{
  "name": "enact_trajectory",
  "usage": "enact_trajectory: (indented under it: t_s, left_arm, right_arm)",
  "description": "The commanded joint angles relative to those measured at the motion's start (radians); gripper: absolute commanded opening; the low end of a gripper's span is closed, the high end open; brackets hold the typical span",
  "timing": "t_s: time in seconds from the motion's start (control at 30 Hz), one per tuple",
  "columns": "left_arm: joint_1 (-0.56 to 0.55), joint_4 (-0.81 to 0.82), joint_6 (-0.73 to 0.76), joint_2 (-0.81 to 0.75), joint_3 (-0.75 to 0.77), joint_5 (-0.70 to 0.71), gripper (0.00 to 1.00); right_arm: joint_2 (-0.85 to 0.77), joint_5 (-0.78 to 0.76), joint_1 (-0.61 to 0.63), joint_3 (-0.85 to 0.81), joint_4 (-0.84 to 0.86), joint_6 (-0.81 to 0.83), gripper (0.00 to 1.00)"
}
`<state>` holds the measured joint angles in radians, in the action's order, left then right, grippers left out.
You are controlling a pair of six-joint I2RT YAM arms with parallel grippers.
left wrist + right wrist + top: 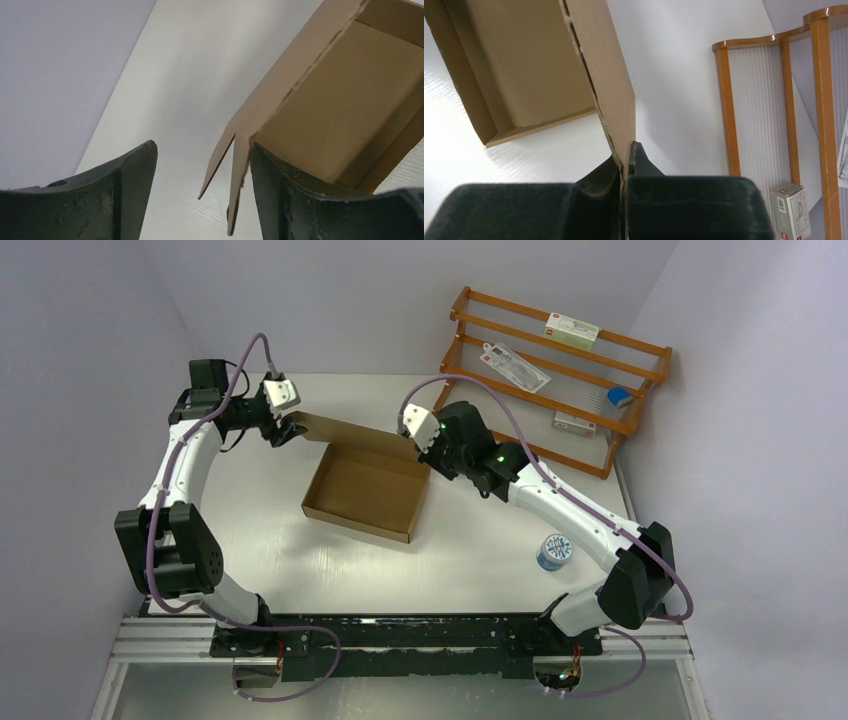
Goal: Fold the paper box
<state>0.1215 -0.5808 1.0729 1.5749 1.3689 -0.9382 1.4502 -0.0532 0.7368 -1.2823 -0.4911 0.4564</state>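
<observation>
The paper box point(365, 490) is a brown cardboard tray on the white table, with its far flap point(355, 430) standing upright. My left gripper point(291, 430) is at the flap's left end. It is open in the left wrist view point(202, 146), with two thin cardboard edges point(235, 175) between the jaws, close to the right finger point(285, 195). My right gripper point(426, 448) is at the flap's right end. In the right wrist view it point(626, 159) is shut on the upright cardboard panel point(606, 85), with the tray's inside point(519, 70) to the left.
A wooden rack point(560, 370) leans at the back right, holding small white cartons point(572, 332) and a blue item point(620, 396). It also shows in the right wrist view point(724, 110). A round blue-and-white tin point(553, 551) stands beside the right arm.
</observation>
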Motion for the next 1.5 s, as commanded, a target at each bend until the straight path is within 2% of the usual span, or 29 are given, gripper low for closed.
enact_trajectory:
  t_s: [0.0,0.17,0.3,0.37,0.47,0.53,0.67,0.73,0.83,0.97,1.17,1.47]
  left_arm:
    - [-0.006,0.022,0.013,-0.013,-0.013,-0.033,0.68]
    - [-0.032,0.057,-0.041,-0.017,-0.023,-0.035,0.39]
    - [-0.046,0.07,-0.122,-0.037,-0.017,-0.019,0.22]
    - [-0.058,0.149,-0.233,-0.069,-0.045,0.003,0.14]
    - [-0.088,0.243,-0.352,-0.15,-0.12,0.052,0.15]
    - [-0.105,0.333,-0.494,-0.191,-0.162,0.099,0.17]
    - [-0.115,0.442,-0.794,-0.24,-0.207,0.241,0.14]
    - [-0.14,0.426,-0.929,-0.243,-0.205,0.307,0.14]
    - [-0.141,0.311,-1.05,-0.249,-0.195,0.397,0.17]
    - [-0.148,0.243,-1.168,-0.279,-0.216,0.426,0.17]
    - [-0.175,0.277,-1.335,-0.374,-0.306,0.45,0.18]
    - [-0.229,0.309,-1.432,-0.415,-0.369,0.526,0.25]
  right_arm:
    - [-0.002,-0.002,0.003,-0.012,0.043,-0.002,0.0]
    - [-0.001,0.003,0.004,-0.021,0.039,-0.023,0.0]
    - [-0.012,0.004,0.004,-0.032,0.041,-0.059,0.0]
    - [-0.013,0.006,0.004,-0.037,0.045,-0.091,0.0]
    - [-0.003,-0.009,0.003,-0.058,0.04,-0.153,0.0]
    - [0.005,-0.037,0.004,-0.069,0.041,-0.206,0.0]
    - [0.027,-0.067,0.003,-0.095,0.029,-0.301,0.0]
    - [0.041,-0.092,0.003,-0.122,0.011,-0.343,0.0]
    - [0.051,-0.123,0.004,-0.141,0.003,-0.416,0.0]
    - [0.058,-0.155,0.003,-0.145,0.018,-0.512,0.0]
    - [0.093,-0.204,0.005,-0.177,-0.005,-0.641,0.0]
    - [0.121,-0.277,0.008,-0.194,0.022,-0.805,0.0]
